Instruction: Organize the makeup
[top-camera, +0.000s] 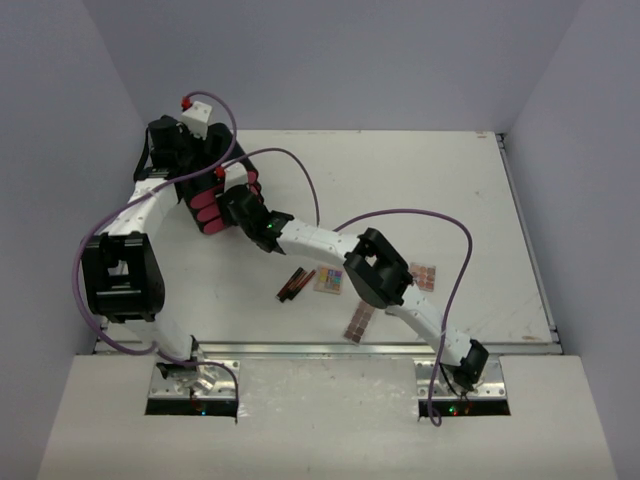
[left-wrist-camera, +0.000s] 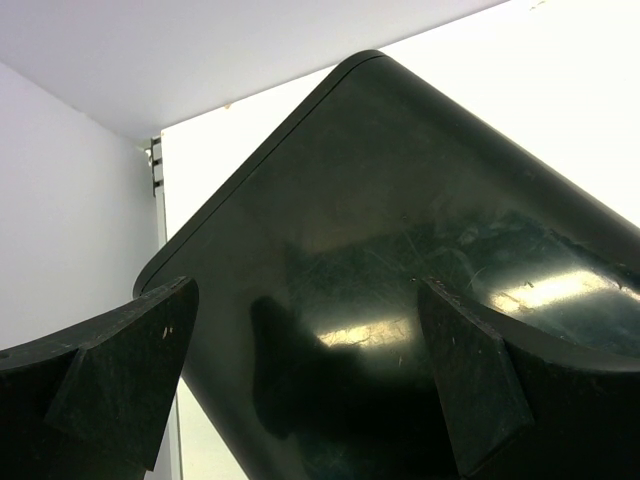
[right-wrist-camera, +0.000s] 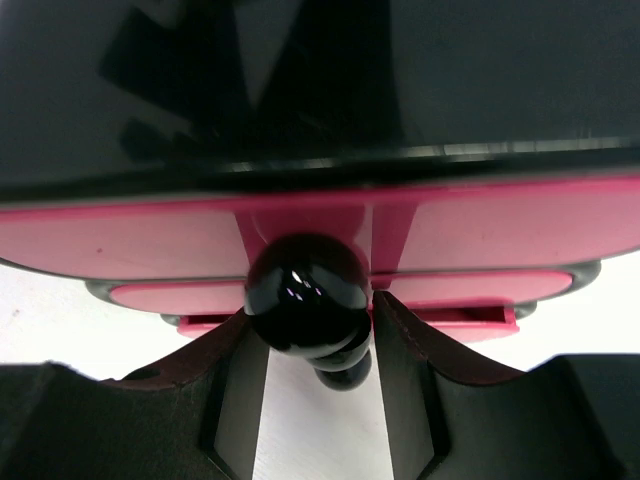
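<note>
The makeup lies loose on the table: slim dark and red sticks (top-camera: 295, 285), a square multicolour palette (top-camera: 329, 280), and two long brownish palettes (top-camera: 424, 277) (top-camera: 359, 320). No round compacts show. The black box with pink drawers (top-camera: 212, 208) stands at the back left. My right gripper (top-camera: 233, 205) is at its drawer fronts; in the right wrist view it (right-wrist-camera: 310, 320) is closing on the black round knob (right-wrist-camera: 305, 290) of a pink drawer (right-wrist-camera: 120, 245). My left gripper (top-camera: 180, 160) is over the box; in the left wrist view it (left-wrist-camera: 300, 385) is open above the glossy black top (left-wrist-camera: 400, 200).
Purple cables (top-camera: 400, 215) loop over the table from both arms. The right arm's elbow (top-camera: 378, 268) hangs over the palettes. Grey walls close in the table at the back and sides, and a metal rail (top-camera: 525, 230) runs along the right edge.
</note>
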